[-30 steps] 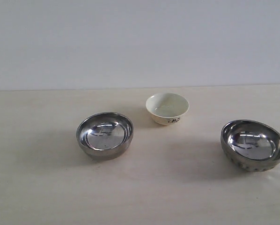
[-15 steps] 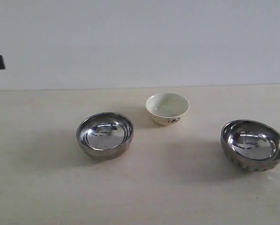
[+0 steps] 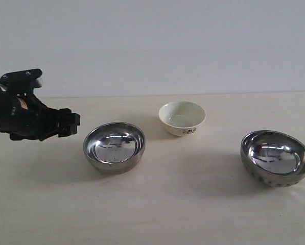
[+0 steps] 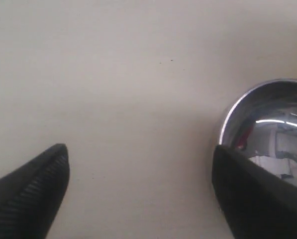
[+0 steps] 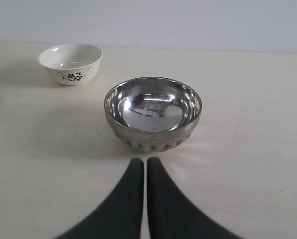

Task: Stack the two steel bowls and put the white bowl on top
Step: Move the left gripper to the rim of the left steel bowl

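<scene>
You have three bowls standing upright on the surface (image 3: 167, 209), each apart from the others and none of them stacked yet. The left steel bowl (image 3: 114, 147) is round and mirror-like, with smooth curved sides and a thin rim; its inside reflects patches of light. The right steel bowl (image 3: 276, 157) has the same shine and a similar size, but in the right wrist view you can see a band of shallow ribs around its lower outer wall. The white bowl (image 3: 182, 117) is smaller and narrower, a cream ceramic with a glossy glaze and a small dark flower pattern on its outer side. It stands farther back, between the two steel bowls and nearer to the left one. The left end effector (image 3: 70, 125) is black and is just beside the left steel bowl, on that bowl's left side in the exterior view. Its two fingers (image 4: 34, 194) have a fine woven texture and are spread wide, with only bare surface between them. The right end effector (image 5: 142, 162) is near the right steel bowl and points at it; its two smooth, curved black fingers are pressed together and grip nothing. The surface is pale beige, matte and flat, with a faint grain. Behind it stands a plain light grey wall (image 3: 167, 46).
</scene>
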`<state>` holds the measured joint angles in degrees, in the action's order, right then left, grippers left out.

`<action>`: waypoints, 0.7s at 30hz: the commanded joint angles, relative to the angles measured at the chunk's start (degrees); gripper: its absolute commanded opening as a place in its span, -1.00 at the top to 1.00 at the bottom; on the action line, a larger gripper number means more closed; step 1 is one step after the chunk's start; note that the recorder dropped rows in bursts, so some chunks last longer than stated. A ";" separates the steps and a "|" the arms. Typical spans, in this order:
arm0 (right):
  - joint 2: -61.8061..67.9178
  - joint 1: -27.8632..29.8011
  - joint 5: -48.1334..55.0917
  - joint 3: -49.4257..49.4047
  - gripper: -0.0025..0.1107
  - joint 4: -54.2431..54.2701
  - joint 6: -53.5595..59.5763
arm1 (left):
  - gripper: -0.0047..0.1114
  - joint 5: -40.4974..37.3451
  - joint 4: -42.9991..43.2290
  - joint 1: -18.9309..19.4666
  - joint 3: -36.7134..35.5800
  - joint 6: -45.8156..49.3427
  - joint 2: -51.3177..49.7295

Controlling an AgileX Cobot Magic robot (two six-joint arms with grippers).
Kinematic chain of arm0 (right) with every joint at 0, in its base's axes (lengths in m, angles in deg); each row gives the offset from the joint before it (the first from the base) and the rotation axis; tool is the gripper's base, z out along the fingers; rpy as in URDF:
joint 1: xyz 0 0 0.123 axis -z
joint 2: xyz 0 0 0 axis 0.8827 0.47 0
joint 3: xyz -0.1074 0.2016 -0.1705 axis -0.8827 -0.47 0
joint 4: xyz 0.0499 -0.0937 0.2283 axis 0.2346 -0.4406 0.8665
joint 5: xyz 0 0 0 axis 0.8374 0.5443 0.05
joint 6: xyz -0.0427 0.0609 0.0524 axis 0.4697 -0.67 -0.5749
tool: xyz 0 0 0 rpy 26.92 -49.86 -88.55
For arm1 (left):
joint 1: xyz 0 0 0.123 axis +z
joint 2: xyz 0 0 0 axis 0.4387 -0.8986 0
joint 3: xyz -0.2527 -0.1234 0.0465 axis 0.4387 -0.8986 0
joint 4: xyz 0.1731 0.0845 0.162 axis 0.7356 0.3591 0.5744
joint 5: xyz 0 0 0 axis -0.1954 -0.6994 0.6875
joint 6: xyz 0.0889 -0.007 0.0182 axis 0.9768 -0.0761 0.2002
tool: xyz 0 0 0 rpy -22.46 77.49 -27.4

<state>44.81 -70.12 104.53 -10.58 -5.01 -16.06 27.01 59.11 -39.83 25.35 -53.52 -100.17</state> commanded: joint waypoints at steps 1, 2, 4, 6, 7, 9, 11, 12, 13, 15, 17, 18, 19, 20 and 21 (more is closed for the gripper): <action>-0.29 0.17 -0.27 0.04 0.96 0.00 0.09 | -0.36 3.53 -1.98 -2.83 0.32 1.89 -1.73; -0.29 0.17 -0.27 0.04 0.96 0.00 0.09 | -0.36 3.77 -1.98 -2.95 0.32 1.89 -2.05; -0.29 0.17 -0.27 0.04 0.96 0.00 0.09 | -0.36 4.67 -2.29 -3.63 0.32 1.78 -2.60; -0.29 0.17 -0.27 0.04 0.96 0.00 0.09 | -0.36 5.06 -2.82 -4.08 0.32 1.78 -3.23; -0.29 0.17 -0.27 0.04 0.96 0.00 0.09 | -0.36 5.15 -3.25 -4.42 0.32 1.78 -3.55; -0.29 0.17 -0.27 0.04 0.96 0.00 0.09 | -0.36 5.30 -3.25 -4.84 0.32 1.78 -4.40; -0.29 0.17 -0.27 0.04 0.96 0.00 0.09 | -0.36 5.74 -3.98 -5.11 0.32 1.78 -5.36; -0.29 0.17 -0.27 0.04 0.96 0.00 0.09 | -0.36 6.14 -4.29 -5.37 0.32 1.78 -5.72; -0.29 0.17 -0.27 0.04 0.96 0.00 0.09 | -0.36 6.58 -4.29 -5.60 0.32 1.78 -6.20; -0.29 0.17 -0.27 0.04 0.96 0.00 0.09 | -0.36 8.20 -4.29 -6.50 0.32 1.60 -7.38; -0.29 0.17 -0.27 0.04 0.96 0.00 0.09 | -0.36 9.77 -4.29 -6.92 0.32 0.49 -8.52; -0.29 0.17 -0.27 0.04 0.96 0.00 0.09 | -0.36 10.32 -4.38 -7.15 0.32 -0.55 -9.85; -0.29 0.17 -0.27 0.04 0.96 0.00 0.09 | -0.36 10.74 -4.38 -7.27 0.32 -0.80 -10.61; -0.29 0.17 -0.27 0.04 0.96 0.00 0.09 | -0.36 11.88 -4.38 -7.38 0.32 -0.79 -12.37; -0.29 0.17 -0.27 0.04 0.96 0.00 0.09 | -0.36 12.25 -4.38 -7.38 0.32 -0.79 -12.94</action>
<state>44.81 -70.12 104.53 -10.58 -5.01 -16.06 37.37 55.42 -46.75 25.46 -53.52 -111.40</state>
